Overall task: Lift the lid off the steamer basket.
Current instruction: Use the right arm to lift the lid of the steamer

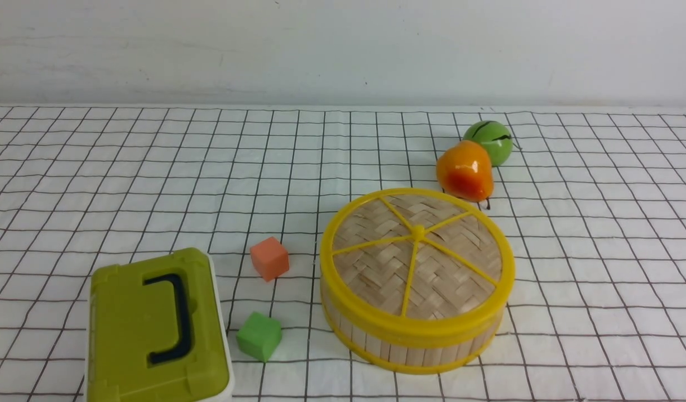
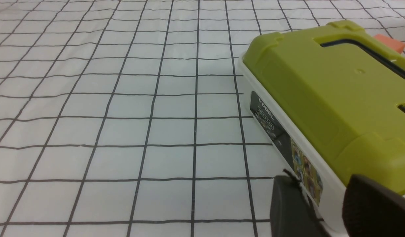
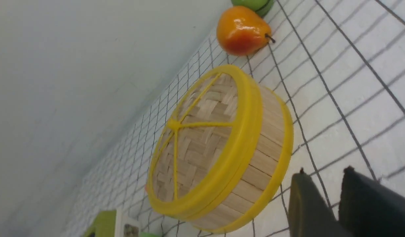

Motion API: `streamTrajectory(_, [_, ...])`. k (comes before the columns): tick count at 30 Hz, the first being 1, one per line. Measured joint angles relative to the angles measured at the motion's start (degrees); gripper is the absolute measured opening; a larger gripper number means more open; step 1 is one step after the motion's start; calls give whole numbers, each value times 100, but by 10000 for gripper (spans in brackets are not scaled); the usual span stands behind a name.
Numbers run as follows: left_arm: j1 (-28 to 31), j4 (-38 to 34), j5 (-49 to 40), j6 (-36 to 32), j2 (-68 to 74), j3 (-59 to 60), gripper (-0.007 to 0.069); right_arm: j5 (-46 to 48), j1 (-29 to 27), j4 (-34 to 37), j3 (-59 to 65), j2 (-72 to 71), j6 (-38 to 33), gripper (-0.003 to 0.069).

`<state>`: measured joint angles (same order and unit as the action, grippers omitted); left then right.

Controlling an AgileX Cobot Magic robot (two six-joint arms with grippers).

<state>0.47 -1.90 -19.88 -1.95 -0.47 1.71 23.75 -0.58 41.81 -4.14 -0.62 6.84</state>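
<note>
The lid (image 1: 416, 251), a woven tan bamboo disc with a yellow rim and yellow spokes, sits closed on the steamer basket (image 1: 409, 349) at the front centre-right of the table. Both also show in the right wrist view, the lid (image 3: 192, 141) on the basket wall (image 3: 265, 144). My right gripper (image 3: 325, 171) hangs a short way from the basket's side, jaws slightly apart and empty. My left gripper (image 2: 321, 180) hovers by the side of the olive-green box, jaws apart and empty. Neither gripper shows in the front view.
An olive-green box (image 1: 153, 329) with a dark handle stands at the front left. An orange cube (image 1: 269, 258) and a green cube (image 1: 259, 336) lie between it and the basket. An orange pear (image 1: 465, 170) and a green fruit (image 1: 489, 140) lie behind the basket.
</note>
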Motion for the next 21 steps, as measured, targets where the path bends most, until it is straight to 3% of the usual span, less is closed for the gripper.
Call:
streamTrajectory(3, [0,0,0,0,0,0,239,435,0,-113,-1003,376,-1238,71])
streamTrajectory(6, [0,0,0,0,0,0,239,1026,0,-221,-2003,1065,-2033,-8])
streamTrajectory(12, [0,0,0,0,0,0,239,3061,0,-318,-4210,2928,-3500,-22])
streamTrajectory(18, [0,0,0,0,0,0,239,4001,400,-477,-5582,4309,-3966,-12])
streamTrajectory(21, [0,0,0,0,0,0,239,4282,1160,-1023,-6149,5120,-3923,-10])
